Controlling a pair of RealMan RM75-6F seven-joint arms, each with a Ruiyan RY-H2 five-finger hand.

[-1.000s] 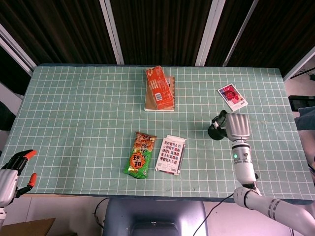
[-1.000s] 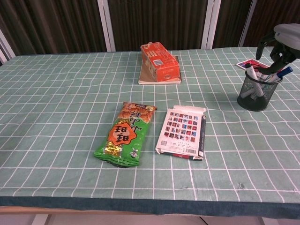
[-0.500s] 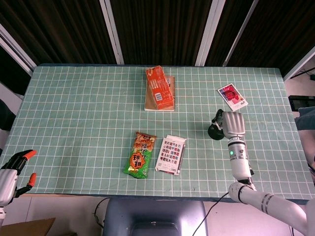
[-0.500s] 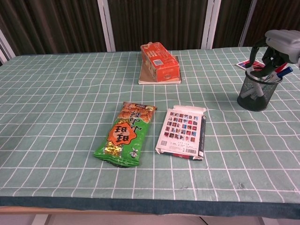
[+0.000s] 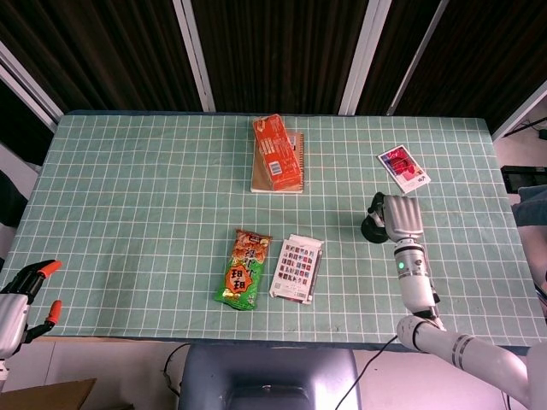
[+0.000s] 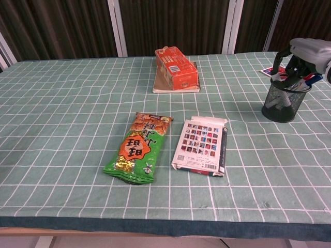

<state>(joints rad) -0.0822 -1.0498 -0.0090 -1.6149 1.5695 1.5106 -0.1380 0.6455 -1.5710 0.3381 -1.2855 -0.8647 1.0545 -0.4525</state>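
Reaching down over the pen cup point(image 6: 281, 105), the right hand point(image 6: 305, 55) has its fingers point(image 6: 287, 58) curled among the pens point(image 6: 295, 81) standing in it; whether it grips one I cannot tell. The cup stands near the table's point(image 5: 128, 205) right side, just below a red card point(image 5: 403, 167). The left hand point(image 5: 21, 299) hangs off the near left corner, fingers apart, holding nothing. A snack bag point(image 6: 137, 148) and a booklet point(image 6: 200, 145) lie side by side mid-table; an orange box point(image 6: 176, 67) rests on a notebook point(image 5: 295, 175) farther back.
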